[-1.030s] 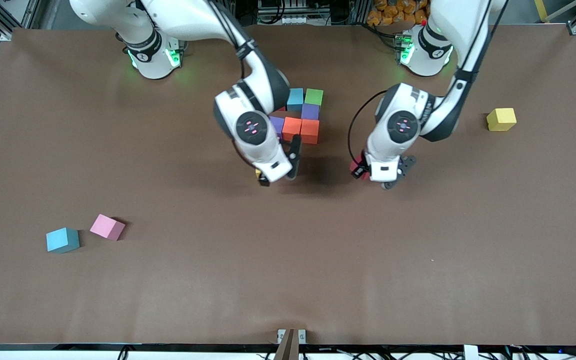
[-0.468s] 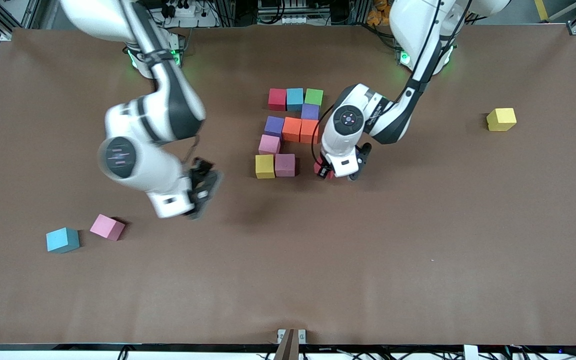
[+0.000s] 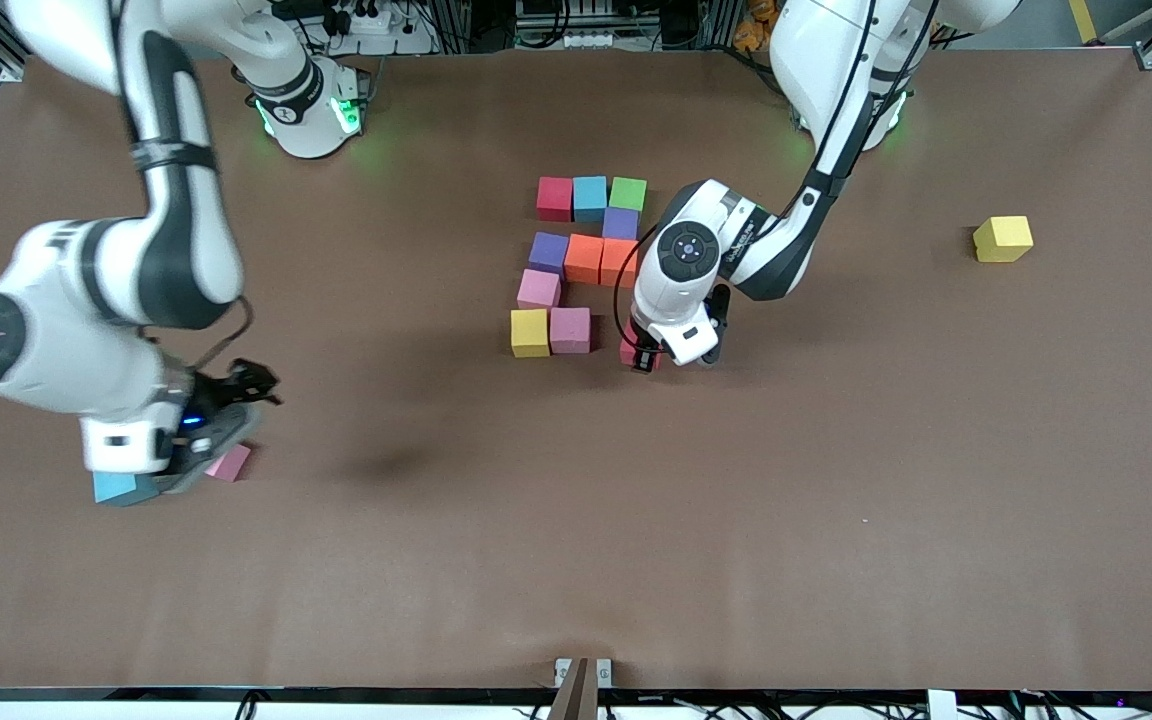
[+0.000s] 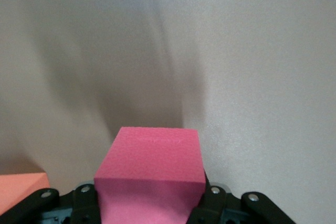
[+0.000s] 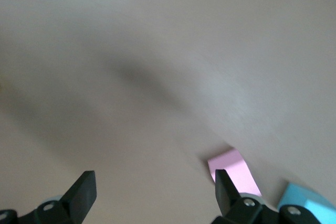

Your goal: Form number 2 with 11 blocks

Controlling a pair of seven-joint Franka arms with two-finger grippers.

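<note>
At the centre of the front view, slightly above the middle, a cluster of small matte foam cubes sits on the brown table (image 3: pixel 576 560): a red cube (image 3: pixel 554 198), a light blue cube (image 3: pixel 590 197) and a green cube (image 3: pixel 628 193) in a row at the top, a purple cube (image 3: pixel 620 222) just below the green one, then a second purple cube (image 3: pixel 548 251) with two orange cubes (image 3: pixel 584 257) (image 3: pixel 619 262) beside it, a pink cube (image 3: pixel 539 289) lower, and a yellow cube (image 3: pixel 530 332) touching a mauve-pink cube (image 3: pixel 570 329) at the bottom of the group. The left gripper (image 3: pixel 648 352) is low at the lower edge of this cluster, beside the mauve-pink cube with a small gap, its fingers closed on a red-pink foam cube (image 4: pixel 152 167), which fills the lower centre of the left wrist view with an orange corner at lower left. At the lower left of the front view the right gripper (image 3: pixel 198 455) hovers with fingers spread wide over a loose pink cube (image 3: pixel 231 463) and a loose light blue cube (image 3: pixel 116 489); both appear at the lower right of the right wrist view. A lone yellow cube (image 3: pixel 1002 239) rests at the upper right of the front view, well apart from everything else.
</note>
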